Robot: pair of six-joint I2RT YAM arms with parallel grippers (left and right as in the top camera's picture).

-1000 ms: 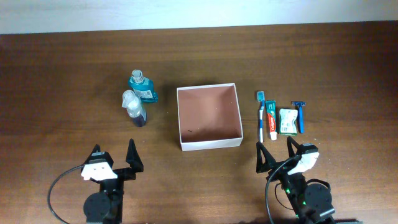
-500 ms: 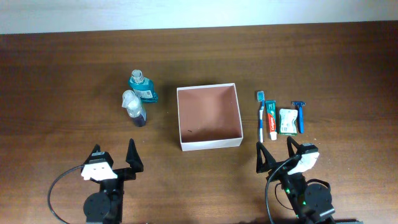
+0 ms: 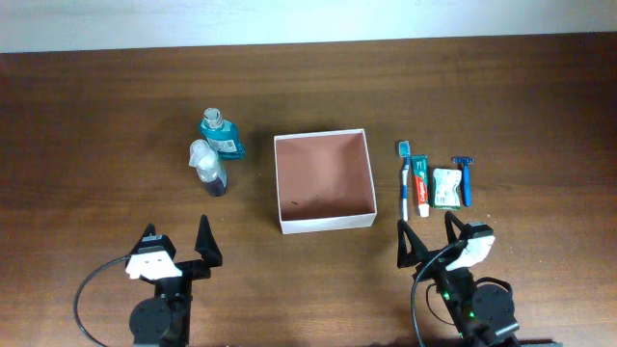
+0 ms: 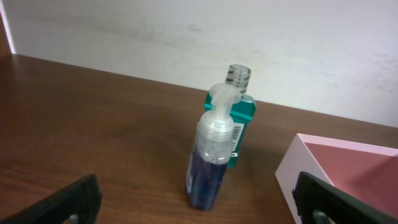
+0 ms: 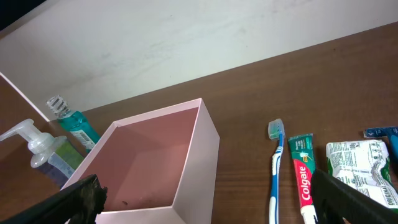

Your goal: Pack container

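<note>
L hand [image 3: 177,241] at front-left of worktop [image 3: 96,116], jaws spread wide, gripping nothing; behind it an upright pump bottle [image 3: 207,166] w/ dark blue liquid, just beside a teal mouthwash bottle [image 3: 221,135]; container [image 3: 323,173] sits mid-worktop, open top, reddish-brown floor showing; right of it, apart from its wall, a row: toothbrush [image 3: 404,178], toothpaste tube [image 3: 421,185], white-green packet [image 3: 444,187], blue razor [image 3: 466,179], all lying flat side by side; R hand [image 3: 426,236] in front of that row, jaws fully apart, gripping nothing.
</note>
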